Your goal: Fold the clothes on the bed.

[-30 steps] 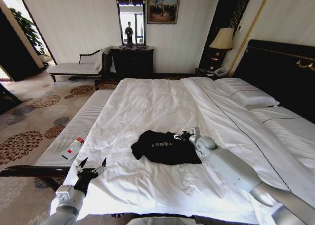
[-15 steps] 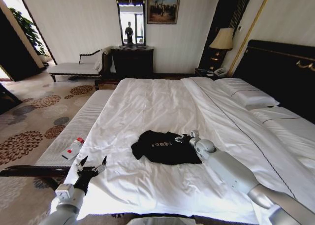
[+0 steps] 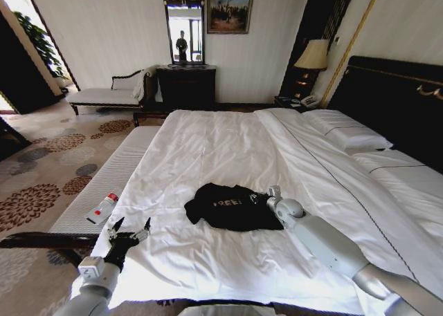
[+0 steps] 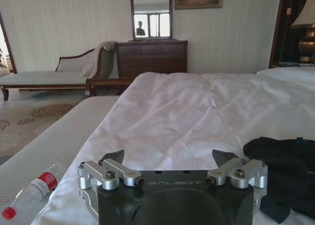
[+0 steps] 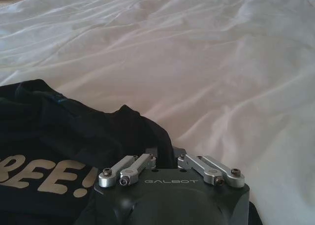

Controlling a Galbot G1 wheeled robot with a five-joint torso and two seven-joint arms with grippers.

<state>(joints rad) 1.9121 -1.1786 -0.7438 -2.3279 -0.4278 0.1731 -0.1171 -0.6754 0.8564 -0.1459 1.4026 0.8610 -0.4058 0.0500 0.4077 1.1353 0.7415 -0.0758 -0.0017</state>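
Black T-shirt (image 3: 232, 207) lies crumpled on the white bed (image 3: 228, 146), near the foot edge, "FREE!" print facing up. Right gripper (image 3: 262, 198) sits at the shirt's right edge; its fingers look drawn together w/ a fold of fabric between them, prob. pinched. Left gripper (image 3: 129, 233) hovers over the bed's near-left corner, well apart from the shirt, fingers spread wide, holding nothing.

Crumpled black T-shirt (image 3: 232, 207) on white bed (image 3: 228, 143)
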